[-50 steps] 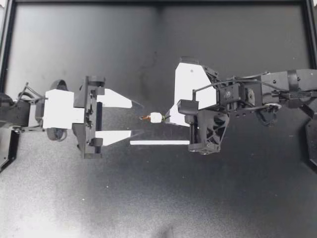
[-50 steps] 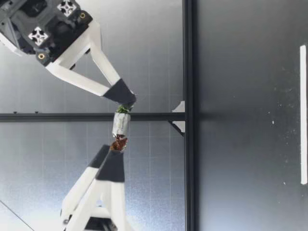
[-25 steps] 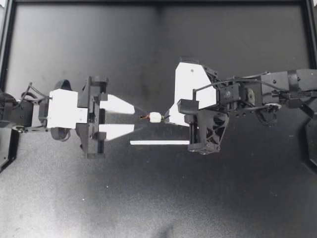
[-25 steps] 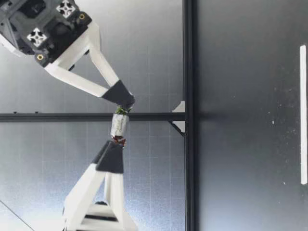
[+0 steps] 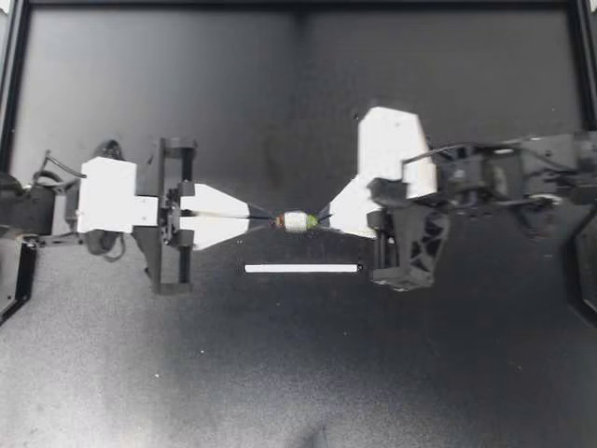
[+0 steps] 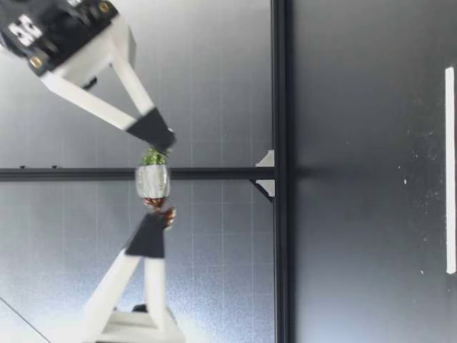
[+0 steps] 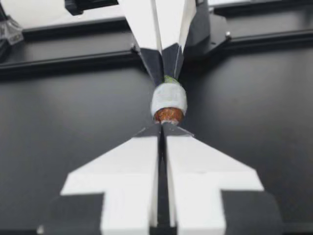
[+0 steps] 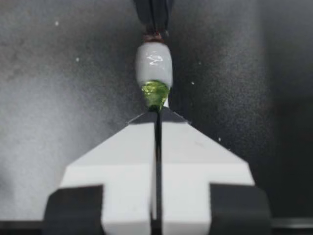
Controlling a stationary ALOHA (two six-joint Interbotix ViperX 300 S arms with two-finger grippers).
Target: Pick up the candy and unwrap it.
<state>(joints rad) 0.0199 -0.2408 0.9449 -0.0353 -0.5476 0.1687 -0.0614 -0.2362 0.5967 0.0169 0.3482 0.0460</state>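
In the top view my left gripper [image 5: 265, 221] sits at nine o'clock of the candy [image 5: 297, 221]. Its two fingers are pressed together on the reddish-brown twist of wrapper at that end, and the left wrist view shows only a thin slit between them, with the twist nipped at their tips. The candy itself hangs in the middle between my two arms. The low view puts it well above the table [image 5: 187, 373], touching nothing but my fingertips. At three o'clock of the candy my right gripper [image 5: 326, 217] is closed the same way on the green twist, which the right wrist view shows caught at its tips. At six o'clock of the candy, down on the table, lies a white strip [image 5: 301, 269], apart from everything.

So the pick-up is done, I judge, and both ends are in hand. The unwrapping is not: the pale wrapper is around the middle and both twists look tight. What is left is to pull or turn the ends apart until the wrapper opens
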